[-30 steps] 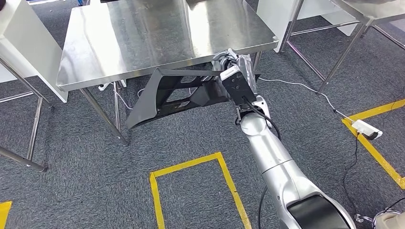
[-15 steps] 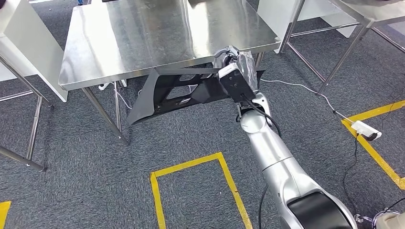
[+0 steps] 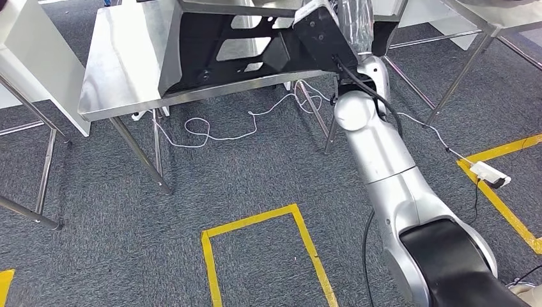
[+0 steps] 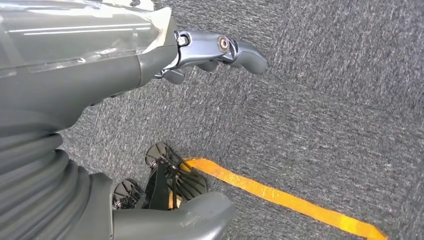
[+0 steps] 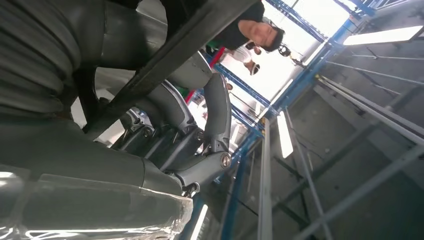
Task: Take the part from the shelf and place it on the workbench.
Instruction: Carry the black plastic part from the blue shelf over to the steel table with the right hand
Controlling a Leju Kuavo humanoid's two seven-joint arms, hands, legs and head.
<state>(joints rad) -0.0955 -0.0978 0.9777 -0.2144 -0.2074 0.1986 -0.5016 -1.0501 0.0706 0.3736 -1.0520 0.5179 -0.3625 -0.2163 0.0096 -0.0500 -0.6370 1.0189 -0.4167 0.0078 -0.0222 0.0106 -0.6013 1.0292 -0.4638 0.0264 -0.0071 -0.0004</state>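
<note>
Raised since a second ago, the black part [image 3: 224, 51] has gone from hanging below the front edge of the desk [image 3: 121, 70] to sitting level with its steel top, and the right arm now reaches up and forward with it.

From the head view, the part is a long, flat black frame with cut-out openings. Its long axis runs across the desk, side to side, stretching away to the left of the right hand [image 3: 358, 19], which grips it at its right-hand end. The wrist view shows that hand's fingers [image 5: 217, 112] curled round a dark bar of the part, clamped on it. Whether the part already rests on the steel or floats just above it cannot be told from these views.

The left hand [image 4: 150, 65] hangs down over grey carpet with a yellow floor line, its fingers [image 4: 235, 50] stretched out and apart, holding nothing. It is well away from the part, so the right hand is the one placed to finish the job.

My judgement: the coming move is to lower the frame flat onto the steel top and let go, keeping the far left end over the desk and not past its edge.
</note>
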